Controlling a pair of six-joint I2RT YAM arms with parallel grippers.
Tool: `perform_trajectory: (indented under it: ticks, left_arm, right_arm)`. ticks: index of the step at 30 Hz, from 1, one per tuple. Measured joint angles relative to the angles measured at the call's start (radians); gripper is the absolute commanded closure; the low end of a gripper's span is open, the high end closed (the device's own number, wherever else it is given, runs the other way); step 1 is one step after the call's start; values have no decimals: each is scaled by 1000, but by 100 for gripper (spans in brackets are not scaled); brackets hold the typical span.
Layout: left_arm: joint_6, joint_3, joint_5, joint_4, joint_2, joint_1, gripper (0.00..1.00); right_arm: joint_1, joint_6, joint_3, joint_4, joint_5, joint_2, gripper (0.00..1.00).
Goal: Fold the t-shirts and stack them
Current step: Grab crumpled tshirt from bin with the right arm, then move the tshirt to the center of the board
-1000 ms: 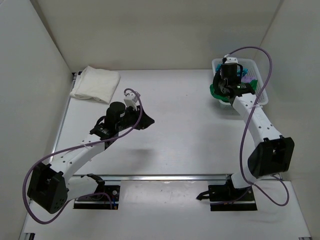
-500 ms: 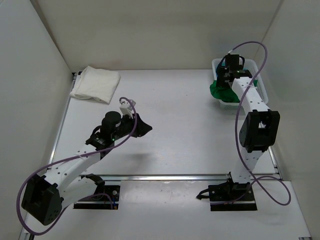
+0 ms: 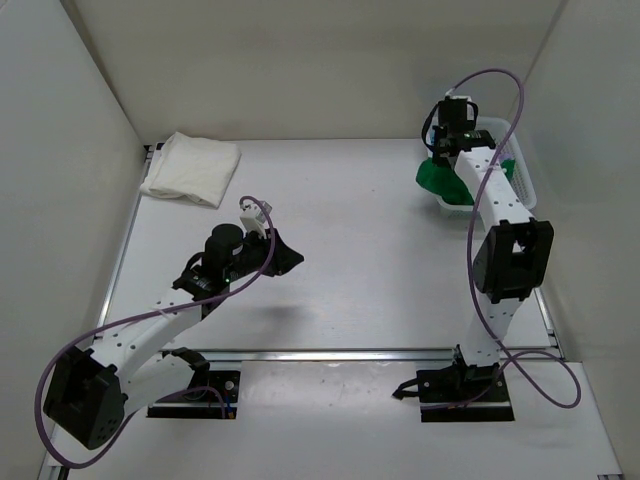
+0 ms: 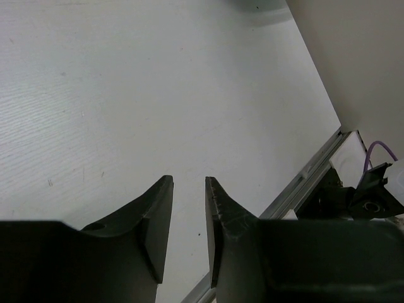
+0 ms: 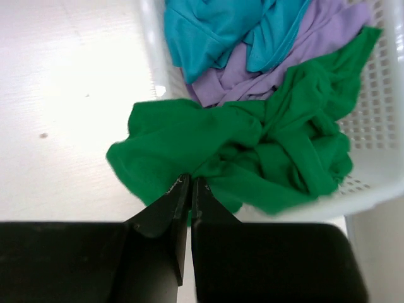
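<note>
The right pincer (image 5: pixel 190 182) has just snapped closed on a fold of the green t-shirt (image 5: pixel 252 151), and its arm has shifted over the basket (image 5: pixel 379 126). The bunched green cloth spills over the rim toward the counter (image 3: pixel 350 250). The teal t-shirt (image 5: pixel 214 25) and lilac t-shirt (image 5: pixel 252 76) lie inside. The left pincer (image 4: pixel 188 183), about a quarter open, holds nothing. The cream-white t-shirt (image 3: pixel 192 168) lies folded in the far left corner. The green one looks about to be pulled out for folding.

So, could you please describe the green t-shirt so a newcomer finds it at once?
At the table's far right corner stands a white lattice basket. The green t-shirt spills over its rim; the teal t-shirt and lilac t-shirt lie inside.
</note>
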Motion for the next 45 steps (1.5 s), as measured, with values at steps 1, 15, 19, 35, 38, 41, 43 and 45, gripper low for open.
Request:
perform_trajectory:
  ticks: [1, 15, 19, 35, 38, 41, 43, 45]
  left_arm:
    - [0, 0, 0, -2, 0, 0, 61]
    - [0, 104, 58, -111, -21, 309, 30]
    - [0, 125, 74, -165, -38, 412, 30]
    - [68, 100, -11, -276, -32, 330, 34]
    - [87, 102, -38, -300, 5, 195, 34]
    - [108, 103, -64, -341, 32, 98, 30]
    - [119, 92, -79, -366, 33, 56, 27]
    - [124, 63, -88, -381, 20, 48, 27]
  right_arm:
    - [18, -6, 0, -4, 19, -22, 99]
    - [640, -195, 166, 135, 161, -549, 100]
    - [518, -145, 262, 137, 34, -563, 97]
    - [141, 95, -923, 154, -388, -890, 62]
    - [233, 103, -958, 145, -370, -958, 81]
    - [343, 140, -1051, 146, -356, -1006, 56]
    - [411, 179, -1139, 151, -363, -1015, 49]
    - [469, 211, -1215, 154, -371, -999, 49]
